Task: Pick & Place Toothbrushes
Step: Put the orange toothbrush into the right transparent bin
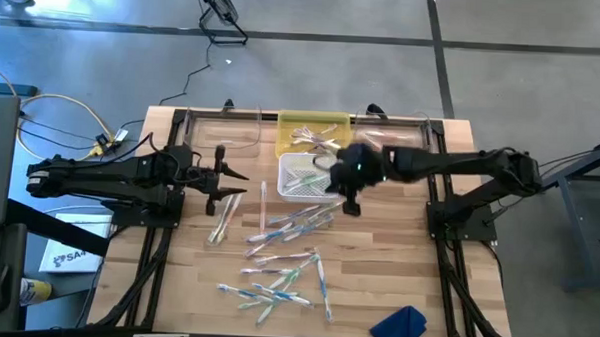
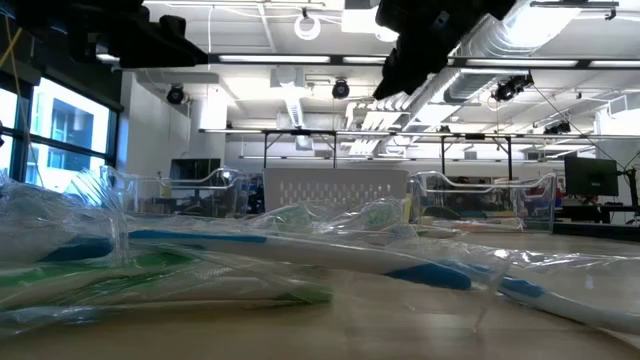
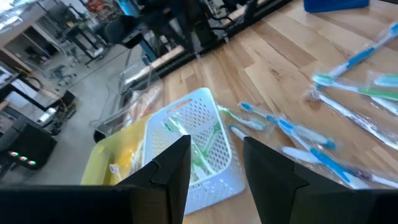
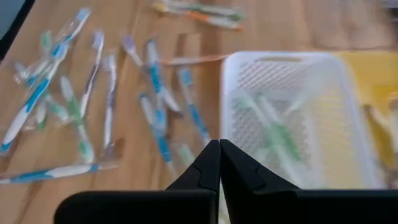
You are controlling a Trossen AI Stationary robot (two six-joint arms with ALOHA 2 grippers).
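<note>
High view: right gripper (image 1: 351, 204) sits at the front right corner of the white basket (image 1: 289, 188), above the table (image 1: 397, 262). Left gripper (image 1: 234, 183) is well left of the basket, fingers pointing toward it. Yellow basket (image 1: 294, 122) sits behind the white one, touching it. Toothbrushes (image 1: 281, 273) lie scattered on the wood in front of the baskets, 2 apart near the left gripper (image 1: 221, 224). Blue cloth (image 1: 403, 324) is at the front edge, right of the pile.

Right wrist view: the 2 fingers (image 4: 205, 167) are pressed together, tips touching, nothing visible between them. It also shows what the overhead can't resolve: green-accented toothbrushes (image 4: 273, 127) lying inside the white basket (image 4: 298, 68), and blue, green and purple ones spread on the wood beside it.

Left wrist view: fingers (image 3: 171, 168) stand apart with a clear gap, nothing in it. It looks across the white basket (image 3: 233, 180), with green brushes in it, to the yellow basket (image 3: 102, 158) holding more toothbrushes.

Low view: only wrapped toothbrushes (image 2: 400, 262) close to the lens, clear film visible, and the white basket's wall (image 2: 335, 190) behind. A dark arm part shows at the top; gripper tips can't be made out.
</note>
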